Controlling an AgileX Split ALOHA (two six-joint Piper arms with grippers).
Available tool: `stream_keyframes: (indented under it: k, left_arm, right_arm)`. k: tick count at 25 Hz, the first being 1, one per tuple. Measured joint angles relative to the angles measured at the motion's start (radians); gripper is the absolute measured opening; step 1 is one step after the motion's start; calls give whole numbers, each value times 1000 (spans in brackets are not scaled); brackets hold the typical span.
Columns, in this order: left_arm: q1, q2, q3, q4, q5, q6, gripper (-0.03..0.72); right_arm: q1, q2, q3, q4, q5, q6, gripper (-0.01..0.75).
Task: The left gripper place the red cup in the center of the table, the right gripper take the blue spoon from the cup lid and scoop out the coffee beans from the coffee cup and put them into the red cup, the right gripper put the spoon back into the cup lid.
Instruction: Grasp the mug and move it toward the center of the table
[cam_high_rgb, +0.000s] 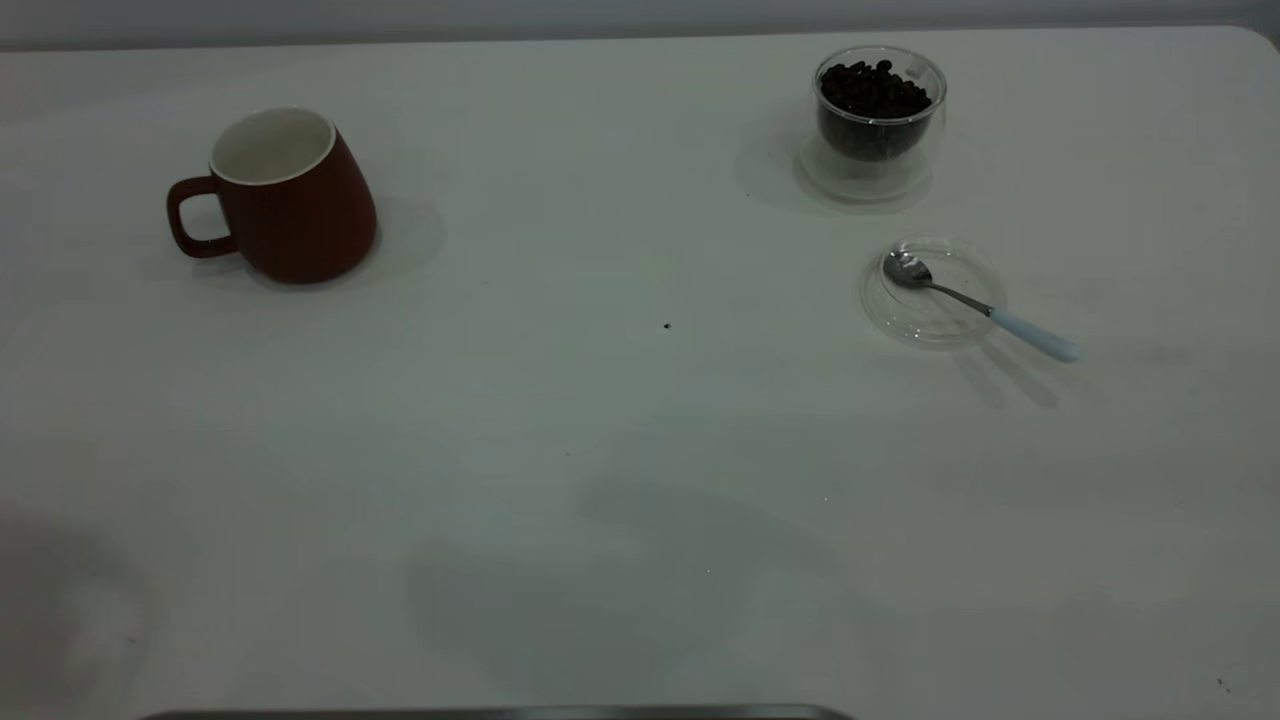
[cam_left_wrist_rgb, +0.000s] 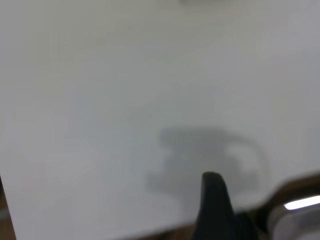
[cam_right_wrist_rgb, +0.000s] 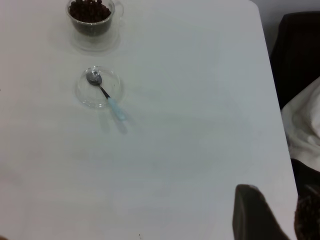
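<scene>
Here, red cup (cam_high_rgb: 290, 200) upright, blue spoon (cam_high_rgb: 985, 308) on cup lid (cam_high_rgb: 932, 292), arms unseen.

No readable text, label or number appears anywhere.

dim exterior | soft shadows on table (cam_high_rgb: 640, 420) | left wrist view blurred

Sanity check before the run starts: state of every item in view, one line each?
red cup: upright, empty, at the table's left, handle pointing left.
coffee cup: upright, uncovered, full of coffee beans.
cup lid: flat on the table, off the cup.
blue spoon: bowl resting in the lid, handle sticking out over the rim.
left gripper: over bare table, holding nothing.
right gripper: far from the spoon.
</scene>
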Motion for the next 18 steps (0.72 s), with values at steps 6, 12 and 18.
stream_keyframes:
  k: [6, 12, 18]
  left_arm:
    - [0, 313, -155, 2, -120, 131, 587]
    - [0, 614, -366, 3, -165, 269, 587]
    - [0, 844, -470, 12, -163, 518, 587]
  right_arm:
    - [0, 0, 0, 0, 0, 0, 244]
    - [0, 0, 0, 0, 0, 0, 244]
    - [0, 0, 0, 0, 0, 0, 244]
